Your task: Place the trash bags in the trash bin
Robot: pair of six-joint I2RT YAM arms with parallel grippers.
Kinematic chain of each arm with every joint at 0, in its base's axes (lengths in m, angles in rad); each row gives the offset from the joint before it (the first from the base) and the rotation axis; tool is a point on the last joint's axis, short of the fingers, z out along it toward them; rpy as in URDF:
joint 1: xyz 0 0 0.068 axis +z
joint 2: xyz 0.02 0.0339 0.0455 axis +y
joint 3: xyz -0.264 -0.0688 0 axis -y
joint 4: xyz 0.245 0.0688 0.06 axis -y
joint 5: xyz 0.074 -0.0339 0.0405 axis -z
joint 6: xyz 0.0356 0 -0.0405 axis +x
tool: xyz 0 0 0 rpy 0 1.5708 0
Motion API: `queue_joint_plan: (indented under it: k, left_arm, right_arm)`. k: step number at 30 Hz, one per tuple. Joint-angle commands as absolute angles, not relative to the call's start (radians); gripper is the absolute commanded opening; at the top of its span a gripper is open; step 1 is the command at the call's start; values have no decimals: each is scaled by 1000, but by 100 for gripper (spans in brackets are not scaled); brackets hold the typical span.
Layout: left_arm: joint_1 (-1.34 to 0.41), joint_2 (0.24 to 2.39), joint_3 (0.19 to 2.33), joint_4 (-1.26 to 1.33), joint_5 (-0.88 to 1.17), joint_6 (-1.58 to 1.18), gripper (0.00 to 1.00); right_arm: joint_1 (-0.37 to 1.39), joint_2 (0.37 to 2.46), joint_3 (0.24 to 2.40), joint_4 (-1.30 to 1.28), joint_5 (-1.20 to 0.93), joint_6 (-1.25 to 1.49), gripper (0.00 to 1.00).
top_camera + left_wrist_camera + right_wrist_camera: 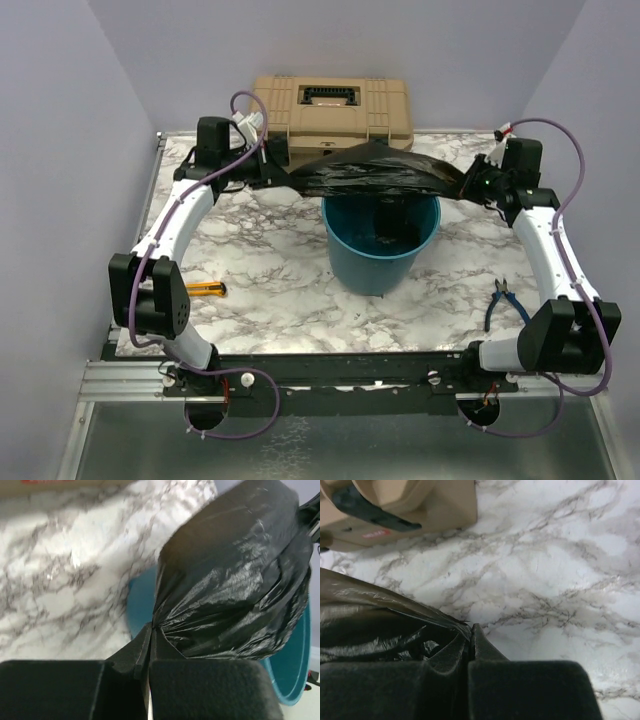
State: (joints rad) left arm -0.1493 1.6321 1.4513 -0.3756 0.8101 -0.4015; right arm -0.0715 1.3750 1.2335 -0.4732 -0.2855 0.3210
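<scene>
A glossy black trash bag (375,170) hangs stretched between my two grippers, above the far rim of the teal trash bin (380,262). My left gripper (285,172) is shut on the bag's left end, and my right gripper (468,186) is shut on its right end. In the left wrist view the trash bag (235,580) bulges out from the shut left gripper (151,628), with the trash bin (292,665) beneath it. In the right wrist view the film of the trash bag (375,625) runs into the shut right gripper (471,628) over the marble table.
A tan toolbox (332,108) with black latches stands just behind the bin; the toolbox (395,507) also shows in the right wrist view. A yellow-handled tool (208,289) lies at the left on the marble table (270,270). Blue-handled pliers (503,300) lie at the right.
</scene>
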Motion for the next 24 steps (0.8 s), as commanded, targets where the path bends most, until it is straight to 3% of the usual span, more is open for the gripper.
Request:
queue_joint_plan:
  k: [1,10,11,13,17,20,24]
  left_arm:
    - [-141,1545,1342,-432,778,-334,0]
    - [-141,1507,1337,-503,799,-298,0]
    - [-140,1499,1338,-503,812,-299,6]
    - [-140,1483,1340,-506,823,-305,37]
    - [-140,1443,1354,-536,777,-308,73]
    - [-139,1411,1389,-593,681,-286,81]
    - [-140,1336,1405,-635,496,-242,88]
  right_arm:
    - [-78,1337,1177,-497,-360,278,1]
    - [-78,1295,1169,-568,-356,242,2]
    - [-77,1283,1163,-565,-360,240,5]
    - [-77,1266,1165,-573,-354,236,18]
    - [-78,1209,1204,-605,-270,239,40]
    - [-77,1153,1245,-624,-160,253,62]
    - [-78,1068,1274,-636,-102,254,68]
